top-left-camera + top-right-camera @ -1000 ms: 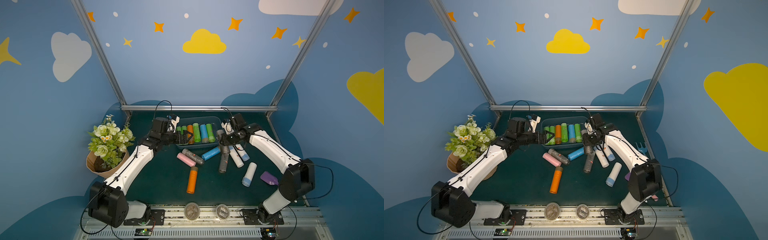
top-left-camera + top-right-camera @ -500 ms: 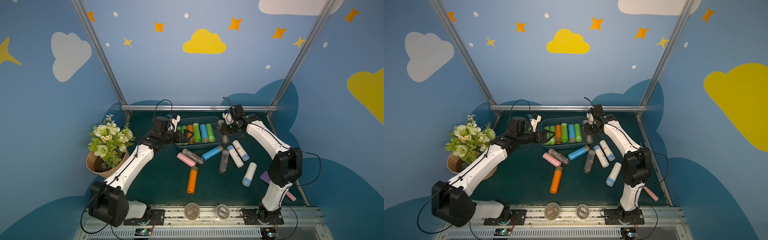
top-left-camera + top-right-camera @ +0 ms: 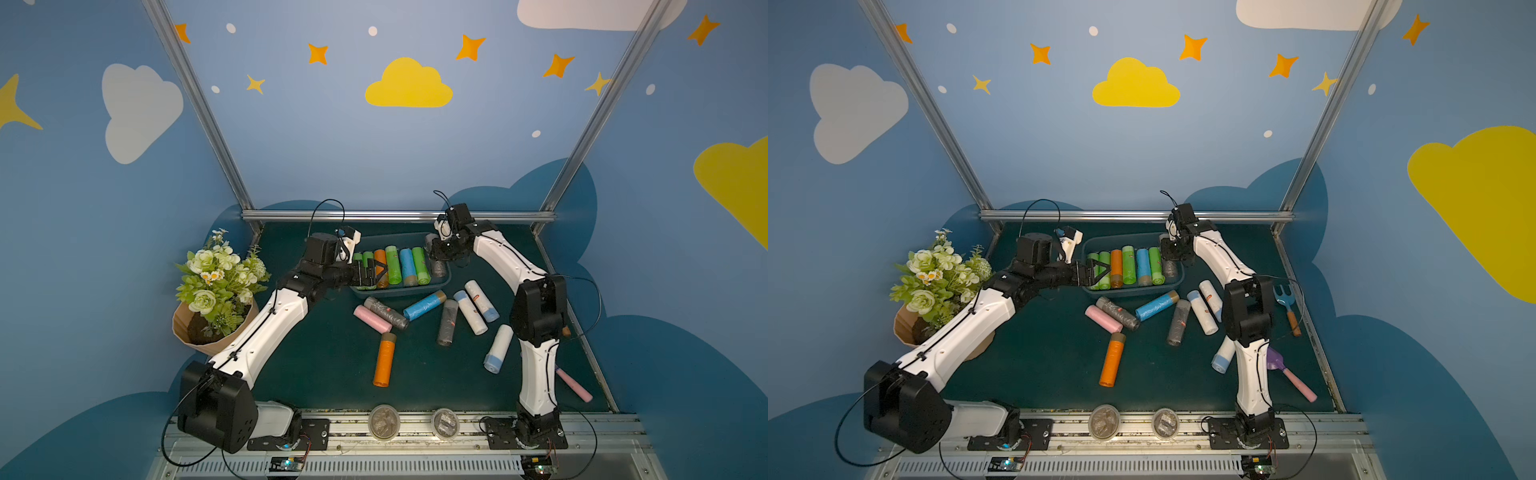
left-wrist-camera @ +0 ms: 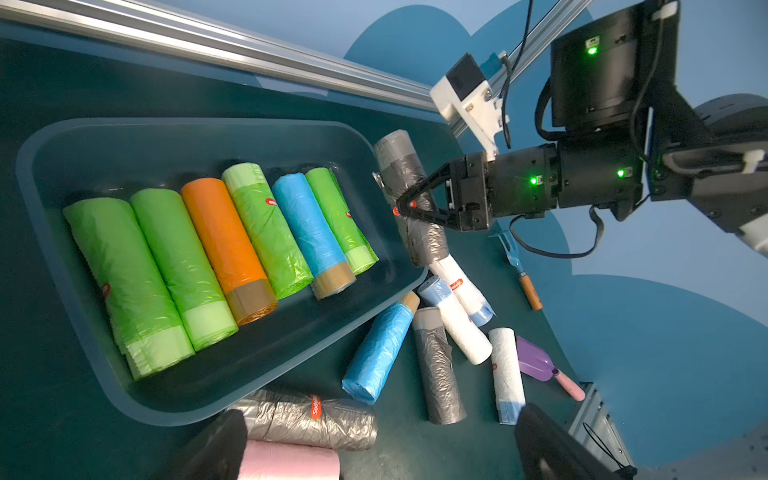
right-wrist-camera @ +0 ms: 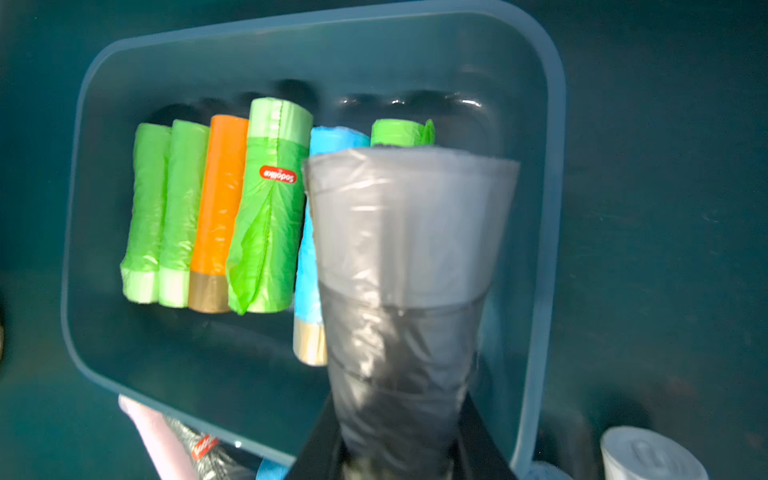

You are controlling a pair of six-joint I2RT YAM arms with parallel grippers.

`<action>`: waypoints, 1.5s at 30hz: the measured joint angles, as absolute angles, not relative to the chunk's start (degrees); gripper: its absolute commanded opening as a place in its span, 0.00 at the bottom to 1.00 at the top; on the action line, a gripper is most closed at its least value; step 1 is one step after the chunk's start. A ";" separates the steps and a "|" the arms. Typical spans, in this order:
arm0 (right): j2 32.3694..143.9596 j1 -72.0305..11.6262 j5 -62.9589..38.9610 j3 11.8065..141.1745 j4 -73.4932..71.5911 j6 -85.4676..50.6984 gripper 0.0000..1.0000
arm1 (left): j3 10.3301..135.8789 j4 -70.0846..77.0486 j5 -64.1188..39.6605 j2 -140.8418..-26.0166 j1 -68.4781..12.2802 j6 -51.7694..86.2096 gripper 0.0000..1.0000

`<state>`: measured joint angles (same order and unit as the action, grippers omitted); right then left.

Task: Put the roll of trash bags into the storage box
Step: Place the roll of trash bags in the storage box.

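Observation:
The storage box (image 3: 399, 293) (image 3: 1133, 293) sits at the back centre of the mat and holds several rolls side by side: green, orange and blue. My right gripper (image 3: 439, 254) (image 4: 405, 208) is shut on a grey roll of trash bags (image 3: 437, 268) (image 5: 407, 232), which hangs tilted over the box's right end (image 5: 552, 208). At the left end of the box my left gripper (image 3: 374, 272) (image 3: 1100, 270) stands open above the green rolls, holding nothing. Its fingers (image 4: 224, 449) frame the loose rolls in the left wrist view.
Several loose rolls lie in front of the box: pink (image 3: 372, 319), grey (image 3: 446, 322), blue (image 3: 424, 305), white (image 3: 469, 313), orange (image 3: 384, 359). A flower pot (image 3: 216, 291) stands left. A garden fork (image 3: 1285, 303) and purple scoop (image 3: 1283, 370) lie right. Two round tubs (image 3: 383, 422) sit at the front edge.
My right gripper has carried the grey roll back, from beside the box's right front corner to over its right end. The left arm has barely moved.

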<state>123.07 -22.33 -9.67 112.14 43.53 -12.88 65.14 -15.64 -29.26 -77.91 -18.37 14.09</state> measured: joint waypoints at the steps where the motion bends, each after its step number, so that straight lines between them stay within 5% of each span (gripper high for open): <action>1: 123.66 -22.33 -9.58 112.73 43.57 -13.08 0.25 | 65.14 -15.62 -29.34 -77.91 -18.37 14.17 1.00; 45: 139.28 -20.49 -8.23 123.87 42.96 -13.96 0.31 | 65.14 -15.00 -31.44 -79.77 -18.37 16.34 1.00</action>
